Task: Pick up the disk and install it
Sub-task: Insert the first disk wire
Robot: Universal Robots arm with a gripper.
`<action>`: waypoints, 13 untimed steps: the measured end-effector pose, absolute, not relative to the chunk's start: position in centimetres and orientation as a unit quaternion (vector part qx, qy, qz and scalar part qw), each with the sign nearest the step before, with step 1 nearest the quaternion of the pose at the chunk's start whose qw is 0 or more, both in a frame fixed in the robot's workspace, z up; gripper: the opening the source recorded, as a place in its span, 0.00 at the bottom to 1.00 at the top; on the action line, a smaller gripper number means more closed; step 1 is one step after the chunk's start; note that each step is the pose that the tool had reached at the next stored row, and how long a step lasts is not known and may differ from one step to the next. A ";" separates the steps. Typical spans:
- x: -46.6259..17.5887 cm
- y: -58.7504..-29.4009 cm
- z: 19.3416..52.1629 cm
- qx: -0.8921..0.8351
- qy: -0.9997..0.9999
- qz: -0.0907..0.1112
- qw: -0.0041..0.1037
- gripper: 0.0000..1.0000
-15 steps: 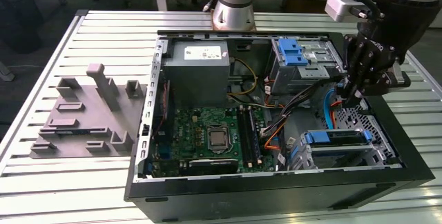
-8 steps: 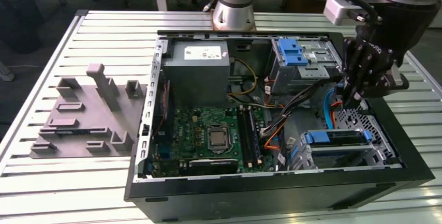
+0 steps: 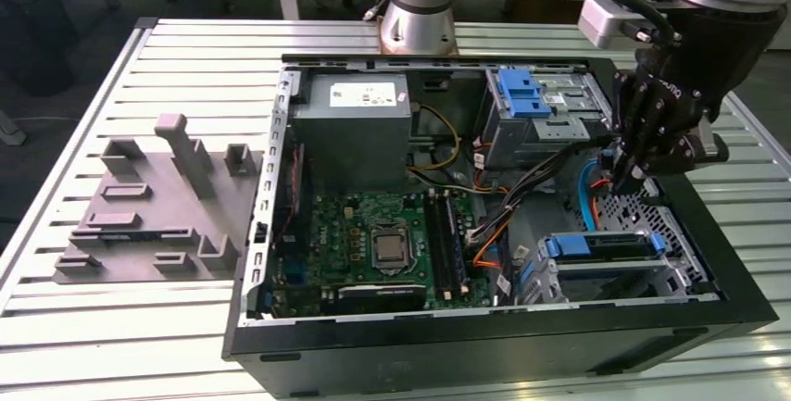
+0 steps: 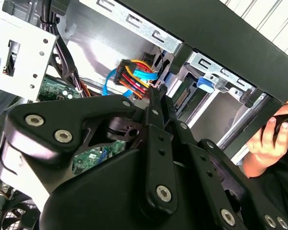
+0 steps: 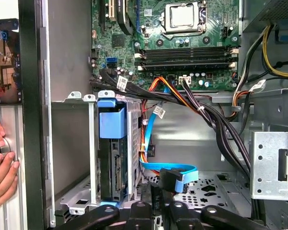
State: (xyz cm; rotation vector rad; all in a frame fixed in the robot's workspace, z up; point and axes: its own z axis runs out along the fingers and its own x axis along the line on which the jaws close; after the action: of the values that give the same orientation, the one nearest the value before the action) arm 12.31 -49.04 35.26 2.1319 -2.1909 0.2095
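Note:
The disk [image 5: 116,165] sits inside the lower silver drive cage [image 5: 133,143] of the open computer case, its connector edge showing under a blue carrier tab [image 5: 111,122]. In the exterior view the disk [image 3: 606,251] lies low at the case's right. My black gripper [image 3: 624,179] hangs just above and behind that cage, fingers pointing down into the case. In both wrist views the gripper [image 4: 156,93] [image 5: 156,191] is slightly open, its tip right beside the blue data cable [image 5: 170,172] and a bundle of coloured power wires [image 4: 134,72]. It is apart from the disk.
The case's black rim [image 3: 495,322] surrounds the green motherboard [image 3: 377,239], the grey power supply box [image 3: 358,114] and an upper cage with a blue latch [image 3: 532,95]. A grey fixture [image 3: 148,206] stands on the slatted table at the exterior view's left. A person's hand [image 5: 0,165] rests outside the case wall.

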 end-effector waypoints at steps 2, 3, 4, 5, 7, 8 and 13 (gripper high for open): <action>12.3 -49.0 35.3 0.695 -0.714 0.068 0.039 0.16; 12.3 -49.0 35.3 0.695 -0.714 0.068 0.039 0.16; 12.3 -49.0 35.3 0.695 -0.714 0.068 0.039 0.16; 12.3 -49.0 35.3 0.695 -0.714 0.068 0.039 0.16; 12.3 -49.0 35.3 0.695 -0.714 0.068 0.039 0.16; 12.3 -49.1 35.2 0.695 -0.714 0.068 0.039 0.16; 12.3 -49.7 35.2 0.695 -0.714 0.068 0.039 0.16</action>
State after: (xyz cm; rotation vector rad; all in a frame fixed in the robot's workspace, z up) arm 12.31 -49.68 35.17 2.1320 -2.1909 0.2095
